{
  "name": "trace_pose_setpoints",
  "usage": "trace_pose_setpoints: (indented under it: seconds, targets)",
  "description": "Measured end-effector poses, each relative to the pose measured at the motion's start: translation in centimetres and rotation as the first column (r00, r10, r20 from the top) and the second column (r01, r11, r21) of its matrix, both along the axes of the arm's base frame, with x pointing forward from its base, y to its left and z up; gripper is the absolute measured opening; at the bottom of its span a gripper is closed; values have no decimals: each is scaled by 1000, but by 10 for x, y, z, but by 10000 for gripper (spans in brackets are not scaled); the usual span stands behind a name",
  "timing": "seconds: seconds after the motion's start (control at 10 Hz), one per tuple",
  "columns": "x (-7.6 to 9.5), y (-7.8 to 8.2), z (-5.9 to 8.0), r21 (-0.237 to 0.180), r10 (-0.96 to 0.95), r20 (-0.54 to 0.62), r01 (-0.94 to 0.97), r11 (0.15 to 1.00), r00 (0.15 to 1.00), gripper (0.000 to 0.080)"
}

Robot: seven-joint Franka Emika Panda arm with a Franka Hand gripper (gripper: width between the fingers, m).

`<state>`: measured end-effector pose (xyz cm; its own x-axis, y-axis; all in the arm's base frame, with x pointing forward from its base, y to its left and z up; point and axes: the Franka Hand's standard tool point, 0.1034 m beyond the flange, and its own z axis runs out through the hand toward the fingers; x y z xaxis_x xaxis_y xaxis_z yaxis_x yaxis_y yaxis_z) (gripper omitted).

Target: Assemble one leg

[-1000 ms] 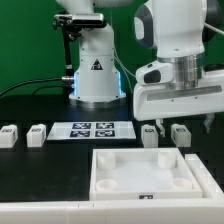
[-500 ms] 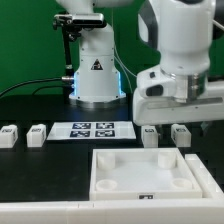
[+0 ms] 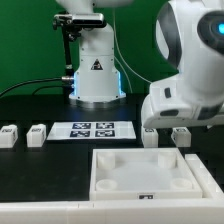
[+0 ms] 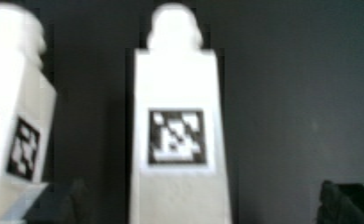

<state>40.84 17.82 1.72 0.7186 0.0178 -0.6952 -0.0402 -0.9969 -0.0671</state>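
Note:
Several small white legs with tags lie on the black table. Two are at the exterior view's left and two at its right. The arm's hand hangs low right above the right pair, and its fingers are hidden there. In the wrist view my gripper is open. One leg lies between the dark fingertips, with a gap on each side. A second leg lies beside it, outside the jaws.
The large white square panel with corner recesses lies at the front. The marker board lies in the middle, in front of the robot base. A low white edge runs along the front left.
The arm has swung toward the exterior view's right and tilted. The hand has turned above the right pair of legs, so its fingers no longer show there.

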Motion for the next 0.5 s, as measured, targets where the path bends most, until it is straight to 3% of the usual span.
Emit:
trace_pose_setpoints:
  seconds: [0.5]
  targets:
    - [-15,-3,-13,-7,-3,7,3,1000,1000,649]
